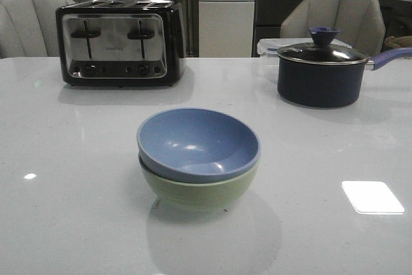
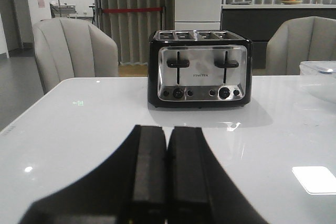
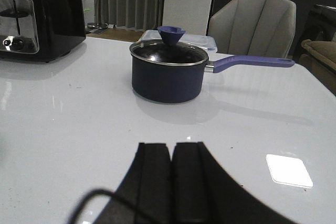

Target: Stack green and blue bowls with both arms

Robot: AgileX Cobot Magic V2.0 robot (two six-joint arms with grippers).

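the front view looks forward, low over the table, with the stacked bowls close before it and the toaster and pot farther back. the left wrist view sits low near the tabletop, facing the toaster head on, over the left gripper. the right wrist view, equally low over the right gripper, faces the pot; the toaster shows at its edge.
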